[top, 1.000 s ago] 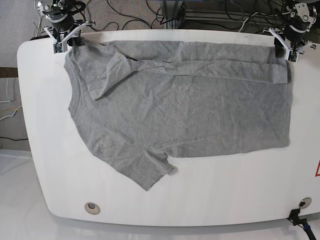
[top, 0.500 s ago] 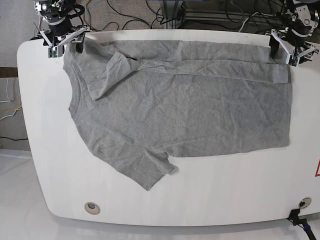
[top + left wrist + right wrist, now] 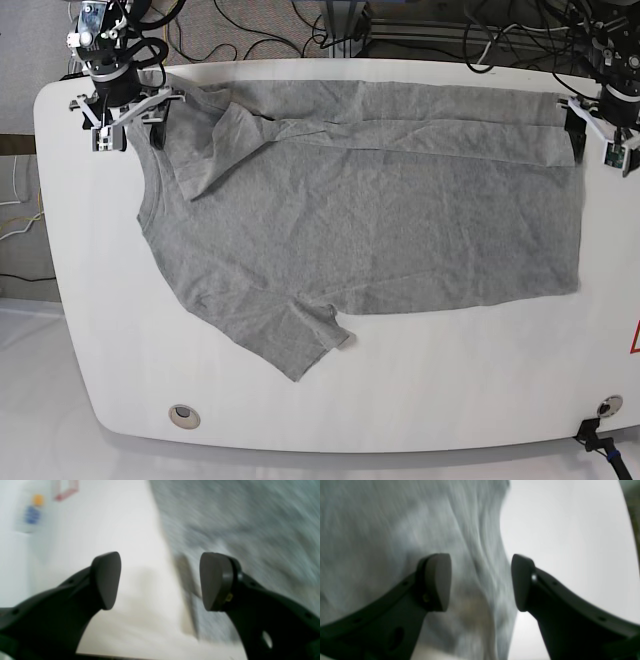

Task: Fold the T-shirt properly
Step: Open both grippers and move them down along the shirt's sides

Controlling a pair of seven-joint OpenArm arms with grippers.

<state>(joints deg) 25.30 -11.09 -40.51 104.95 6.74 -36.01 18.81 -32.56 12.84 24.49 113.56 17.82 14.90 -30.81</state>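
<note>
Both claws stand wide and hold nothing: left gripper (image 3: pixel 601 133) hangs just off the T-shirt (image 3: pixel 370 210) at its hem corner, right gripper (image 3: pixel 128 112) sits over its collar edge. Shirt lies spread across the white table (image 3: pixel 450 380), top strip folded over.

The T-shirt (image 3: pixel 370 215) lies spread on the white table (image 3: pixel 450 390), far edge folded over.

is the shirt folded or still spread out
Partly folded: the shirt has its far edge and one sleeve turned over onto the body; the rest, with the near sleeve, lies flat on the table.
</note>
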